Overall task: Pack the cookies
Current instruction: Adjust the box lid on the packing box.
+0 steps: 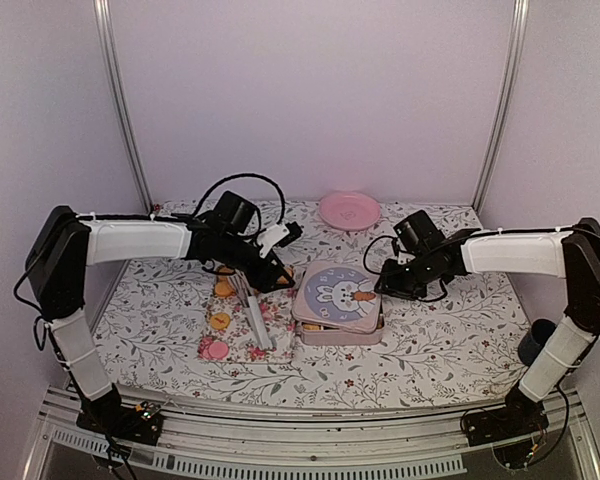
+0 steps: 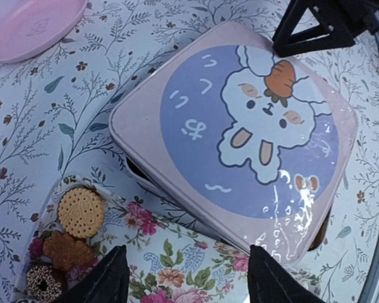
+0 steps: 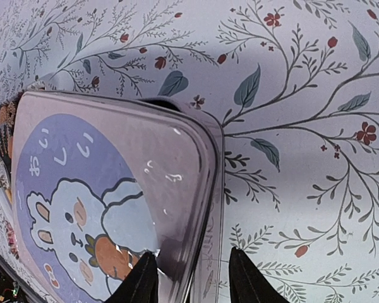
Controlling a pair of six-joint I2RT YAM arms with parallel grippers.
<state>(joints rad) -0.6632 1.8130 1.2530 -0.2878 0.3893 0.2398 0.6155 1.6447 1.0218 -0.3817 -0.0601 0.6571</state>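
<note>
A pink tin (image 1: 340,332) stands mid-table, and its bunny-print lid (image 1: 338,295) lies askew on top. Cookies (image 1: 218,322) rest on a floral tray (image 1: 270,345) to the tin's left. The left wrist view shows a golden cookie (image 2: 81,211), a brown one (image 2: 66,250) and a sprinkled ring (image 2: 44,282). My left gripper (image 2: 188,278) hangs open over the floral tray (image 2: 177,265), its right finger close to the lid (image 2: 240,126). My right gripper (image 3: 192,278) is open and straddles the rim of the lid (image 3: 114,183), one finger over the lid, the other outside the tin wall.
A pink plate (image 1: 349,210) sits at the back of the table, also in the left wrist view as the plate (image 2: 31,25). White tongs (image 1: 250,312) lie on the floral tray. A dark cup (image 1: 532,342) stands at the right edge by my right arm.
</note>
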